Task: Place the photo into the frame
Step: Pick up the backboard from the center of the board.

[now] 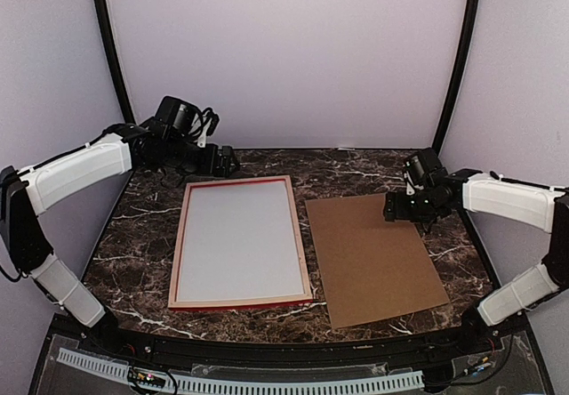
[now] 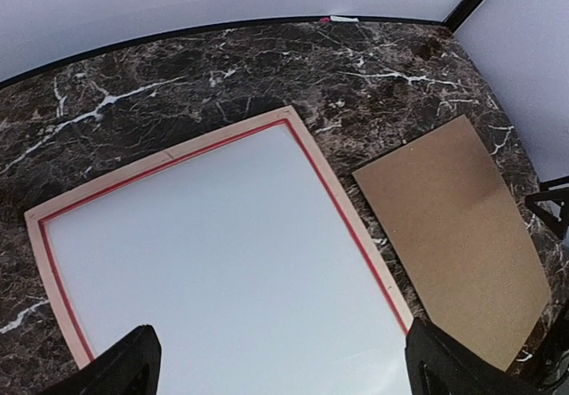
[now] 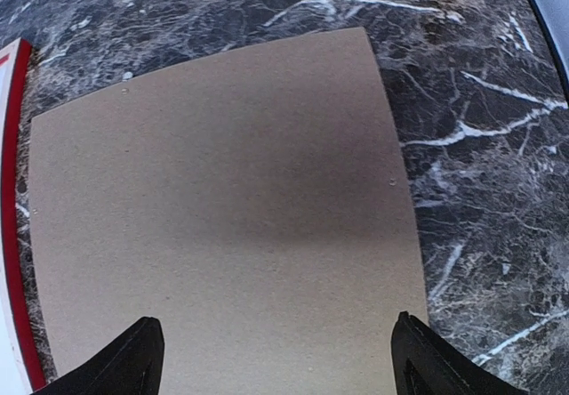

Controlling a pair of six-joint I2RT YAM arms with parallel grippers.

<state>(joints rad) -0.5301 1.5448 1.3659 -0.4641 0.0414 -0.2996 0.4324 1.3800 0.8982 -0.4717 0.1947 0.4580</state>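
Note:
The frame lies flat on the marble table, left of centre, its pale wood back up with a thin red inner edge. A blank pale grey-white sheet fills its opening. The photo's printed face is hidden. My left gripper hovers over the frame's far edge; in the left wrist view its fingers stand wide apart above the pale sheet, holding nothing. My right gripper hangs open over the far end of the brown board, fingers spread and empty. The frame's red edge shows at the left.
A brown hardboard backing panel lies flat to the right of the frame, slightly skewed, also in the wrist views. Dark marble table surrounds both. Pale walls close the back and sides.

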